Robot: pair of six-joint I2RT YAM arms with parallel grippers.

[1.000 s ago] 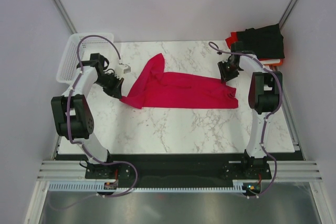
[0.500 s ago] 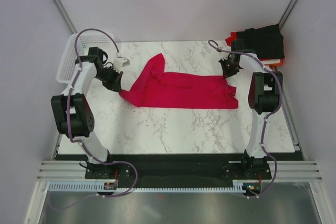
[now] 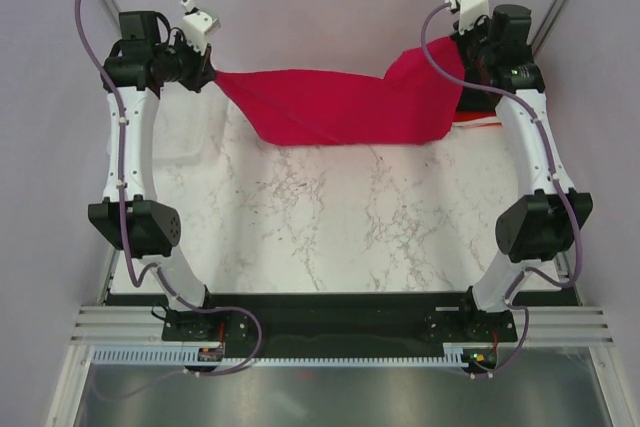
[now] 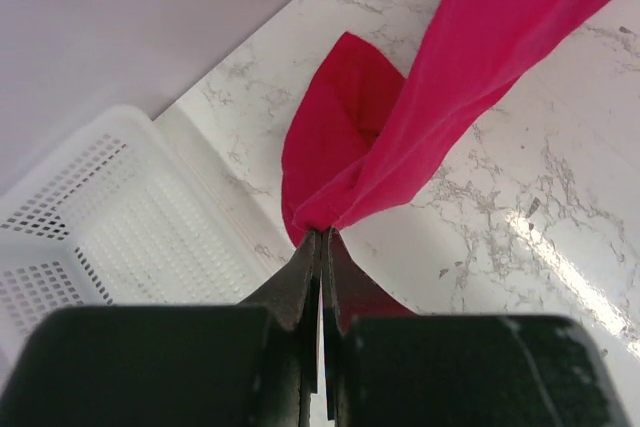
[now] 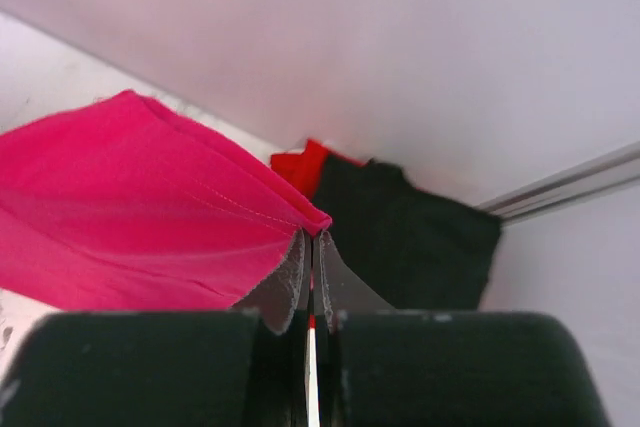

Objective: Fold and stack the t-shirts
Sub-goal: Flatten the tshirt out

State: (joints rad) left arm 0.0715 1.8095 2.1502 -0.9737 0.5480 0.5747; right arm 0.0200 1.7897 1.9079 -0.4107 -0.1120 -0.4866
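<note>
The crimson-pink t-shirt (image 3: pixel 340 107) hangs stretched in the air over the back of the table, held at both ends. My left gripper (image 3: pixel 207 75) is raised at the back left and shut on its left corner (image 4: pixel 320 222). Over at the back right my right gripper (image 3: pixel 462 59) is up high too, shut on the shirt's hemmed edge (image 5: pixel 318 219). In the right wrist view a folded black t-shirt (image 5: pixel 410 237) lies on an orange-red one (image 5: pixel 303 164) beneath the gripper. The top view shows only part of the black shirt and an orange-red sliver (image 3: pixel 480 120) of that stack beside the right arm.
A white plastic mesh basket (image 4: pixel 110 237) sits at the table's back left corner, below my left gripper. The white marble table (image 3: pixel 340 217) spreads out in front of the hanging shirt. Pale walls close in the back and both sides.
The right gripper has shut on the shirt's right edge. Both arms have risen from the table and moved back, lifting the shirt so it hangs spread between them.
</note>
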